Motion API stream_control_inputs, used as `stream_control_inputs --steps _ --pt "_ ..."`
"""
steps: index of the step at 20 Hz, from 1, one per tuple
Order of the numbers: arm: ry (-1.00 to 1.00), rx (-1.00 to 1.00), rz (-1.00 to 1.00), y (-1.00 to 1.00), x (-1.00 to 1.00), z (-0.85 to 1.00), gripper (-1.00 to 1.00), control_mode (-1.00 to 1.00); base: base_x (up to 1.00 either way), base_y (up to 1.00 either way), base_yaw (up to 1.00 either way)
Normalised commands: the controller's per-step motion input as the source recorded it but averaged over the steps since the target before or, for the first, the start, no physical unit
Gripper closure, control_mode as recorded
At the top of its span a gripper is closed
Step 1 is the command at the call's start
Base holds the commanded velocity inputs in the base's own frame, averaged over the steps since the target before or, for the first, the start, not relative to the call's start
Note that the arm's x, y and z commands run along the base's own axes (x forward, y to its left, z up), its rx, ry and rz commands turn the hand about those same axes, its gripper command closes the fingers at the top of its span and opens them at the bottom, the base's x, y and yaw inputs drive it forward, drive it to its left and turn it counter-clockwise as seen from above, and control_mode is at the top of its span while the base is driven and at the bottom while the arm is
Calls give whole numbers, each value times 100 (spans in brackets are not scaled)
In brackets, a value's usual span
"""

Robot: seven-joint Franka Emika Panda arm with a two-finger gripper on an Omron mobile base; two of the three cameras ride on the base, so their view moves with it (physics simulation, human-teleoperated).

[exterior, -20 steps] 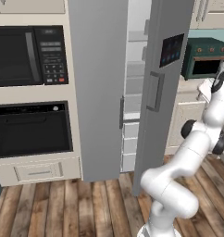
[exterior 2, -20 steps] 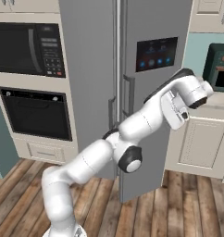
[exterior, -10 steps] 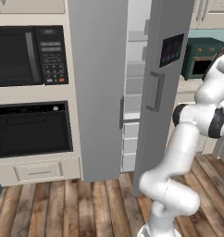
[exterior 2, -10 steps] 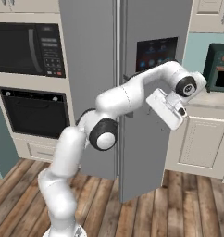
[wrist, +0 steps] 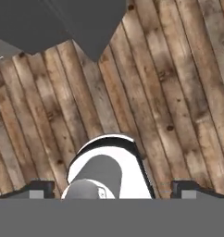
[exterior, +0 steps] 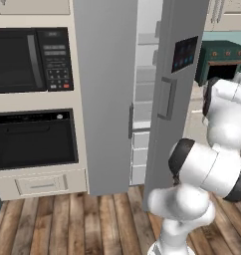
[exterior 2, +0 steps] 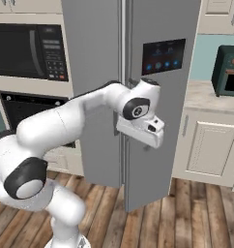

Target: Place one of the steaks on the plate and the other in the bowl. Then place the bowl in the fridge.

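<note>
The grey fridge [exterior: 105,99] stands with its right door [exterior: 172,99] swung open, the one with the dark touchscreen [exterior 2: 162,55], and pale shelves [exterior: 145,74] show inside. My arm folds across in front of that door, with the hand at handle height. The gripper [exterior 2: 147,144] points down at the wooden floor [wrist: 146,92]. In the hand view the gripper [wrist: 111,189] is open, its fingertips [wrist: 40,187] wide apart and nothing held between them. The steaks, the plate and the bowl are out of view.
A microwave [exterior: 28,60] and a black built-in oven [exterior: 35,139] fill the wall left of the fridge. To the right, a counter over a cream cabinet [exterior 2: 206,145] carries a teal toaster oven [exterior 2: 227,70].
The arm has swung from the counter side leftwards across the open fridge door, and the hand has dropped lower and turned downward. The gripper stays open.
</note>
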Motion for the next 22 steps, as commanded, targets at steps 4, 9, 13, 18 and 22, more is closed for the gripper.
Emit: stream_control_inputs --steps 4,9,13,18,22 --pt "0 -88 1 100 -37 -7 -100 -100 0 0 0" --pt "7 -65 -7 100 5 34 -100 -100 0 0 0" --pt "19 -48 -12 100 41 49 -100 -100 0 0 0" --pt "22 -56 -3 100 62 11 -100 -100 0 0 0" --pt "36 -58 0 100 100 0 -100 -100 0 0 0"
